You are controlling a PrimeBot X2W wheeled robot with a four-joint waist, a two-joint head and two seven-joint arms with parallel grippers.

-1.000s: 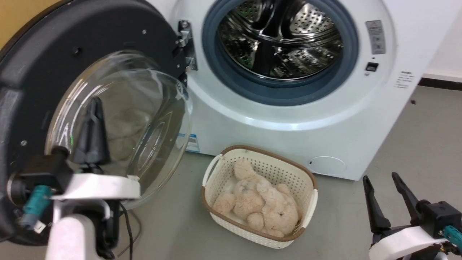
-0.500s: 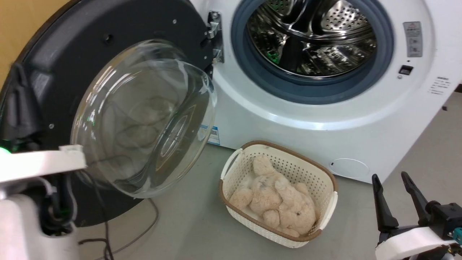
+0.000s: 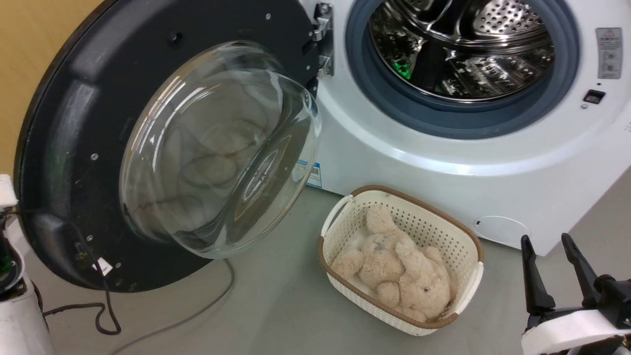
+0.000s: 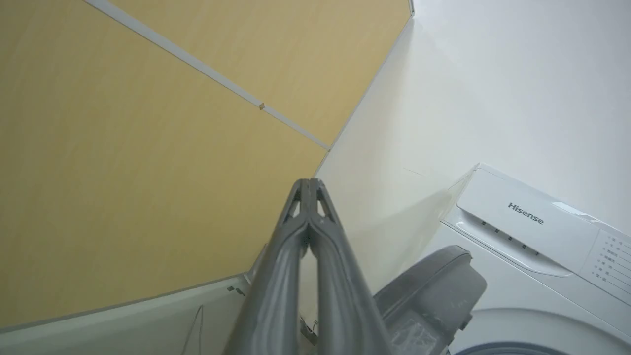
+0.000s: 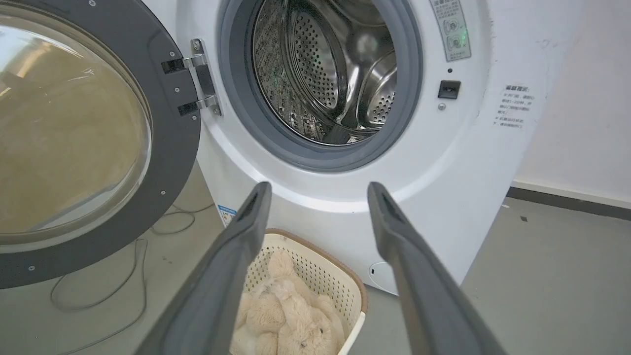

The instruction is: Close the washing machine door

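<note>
The washing machine door (image 3: pixel 74 123) stands swung wide open off the hinge (image 3: pixel 323 42) on the washing machine's (image 3: pixel 419 167) left edge as the head camera sees it. Its glass bowl bulges toward the camera, and the steel drum (image 3: pixel 463 44) and grey gasket (image 3: pixel 473 118) are exposed. On the floor (image 3: pixel 276 305) just in front of the washing machine sits a cream basket (image 3: pixel 423 206) holding a beige plush toy (image 3: pixel 394 266). A cable (image 3: pixel 197 310) trails on the floor under the open door. The right gripper (image 3: pixel 545 239) hovers low before the washing machine's right part, apart from it, its jaws released and spread with nothing between them. The left gripper (image 4: pixel 309 183) points up beside the washing machine toward the yellow wall (image 4: pixel 123 148), its jaws clenched tip to tip on nothing.
</note>
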